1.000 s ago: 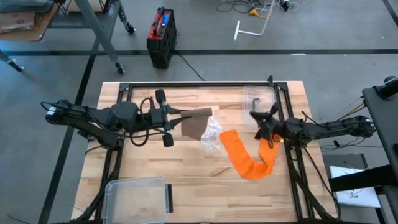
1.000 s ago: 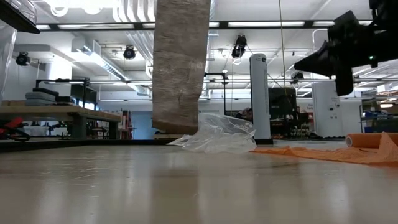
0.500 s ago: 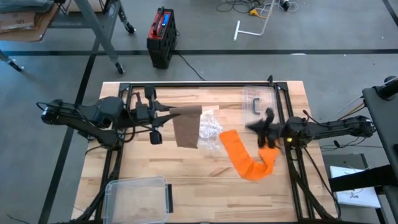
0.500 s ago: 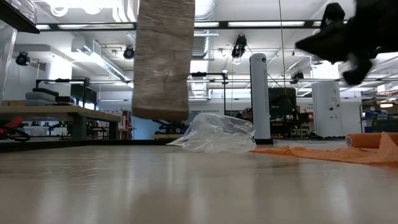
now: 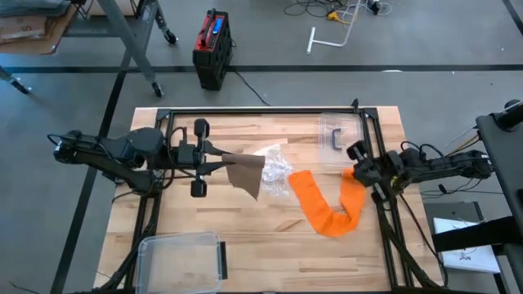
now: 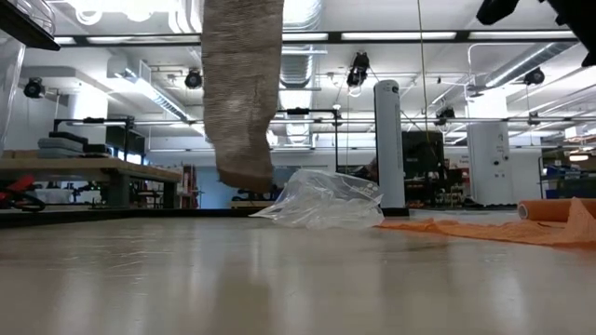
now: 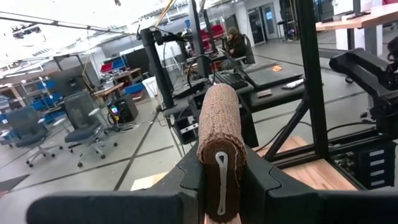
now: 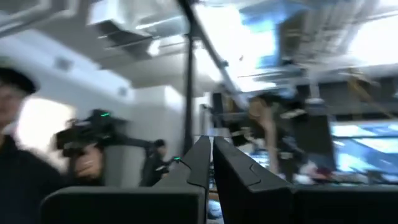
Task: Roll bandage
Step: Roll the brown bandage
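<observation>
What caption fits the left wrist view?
Left pincer shut on a rolled brown woven bandage, workshop behind.

We find no text, label, brand, number or sign that we can read in any of the views.
</observation>
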Robot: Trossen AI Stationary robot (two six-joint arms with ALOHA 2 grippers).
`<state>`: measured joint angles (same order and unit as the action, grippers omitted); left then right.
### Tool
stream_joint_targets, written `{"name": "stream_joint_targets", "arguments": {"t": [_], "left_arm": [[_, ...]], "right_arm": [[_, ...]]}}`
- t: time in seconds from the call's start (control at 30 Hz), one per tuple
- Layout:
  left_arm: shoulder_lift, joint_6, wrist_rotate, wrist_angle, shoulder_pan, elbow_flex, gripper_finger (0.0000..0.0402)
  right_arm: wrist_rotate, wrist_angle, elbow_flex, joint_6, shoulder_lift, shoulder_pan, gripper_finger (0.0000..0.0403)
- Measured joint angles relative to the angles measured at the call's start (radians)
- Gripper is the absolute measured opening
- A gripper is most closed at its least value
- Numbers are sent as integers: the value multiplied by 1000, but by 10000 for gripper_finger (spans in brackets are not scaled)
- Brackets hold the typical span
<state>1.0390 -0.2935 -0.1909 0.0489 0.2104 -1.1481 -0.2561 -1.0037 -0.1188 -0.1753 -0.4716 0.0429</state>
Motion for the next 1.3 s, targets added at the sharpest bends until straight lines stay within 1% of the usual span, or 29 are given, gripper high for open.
{"name": "stream_joint_targets", "arguments": {"t": [0.1, 0.17, 0.23, 0.37, 0.5, 0.6, 0.67, 0.77, 0.83, 0.93, 1.07, 1.17, 1.3], "left_arm": [[-8, -2, 0, 10, -2, 0, 45], [-14, -10, -3, 28, -3, 0, 45], [-21, -12, -5, 48, -3, 0, 45], [-43, -12, -8, 87, -3, 1, 45], [-54, -12, -9, 92, -3, 9, 45], [-48, -5, -9, 105, -3, 14, 45], [-35, -4, -9, 113, -3, 14, 45], [-16, -11, -8, 111, -3, 16, 45], [-7, -34, -9, 103, -3, 16, 45], [-2, -87, -9, 110, -3, 16, 45], [1, -180, -9, 119, -3, 16, 45], [0, -259, -11, 112, -3, 16, 45], [3, -361, -12, 110, -3, 16, 45]], "right_arm": [[150, 45, 0, 24, -25, 0, 14], [267, 59, 0, -20, -64, -1, 14], [325, 66, -2, -58, -112, -1, 14], [335, 84, -52, -119, -246, -1, 14], [336, 86, -143, -163, -377, -2, 14], [345, 103, -224, -109, -454, -2, 13], [381, 160, -291, -63, -501, -2, 13], [390, 248, -400, -11, -568, -2, 13], [388, 313, -472, 2, -604, -2, 13], [388, 411, -563, 80, -643, -2, 13], [377, 423, -644, 105, -671, -2, 16], [339, 420, -677, 38, -669, -2, 40], [330, 423, -707, -72, -672, -2, 112]]}}
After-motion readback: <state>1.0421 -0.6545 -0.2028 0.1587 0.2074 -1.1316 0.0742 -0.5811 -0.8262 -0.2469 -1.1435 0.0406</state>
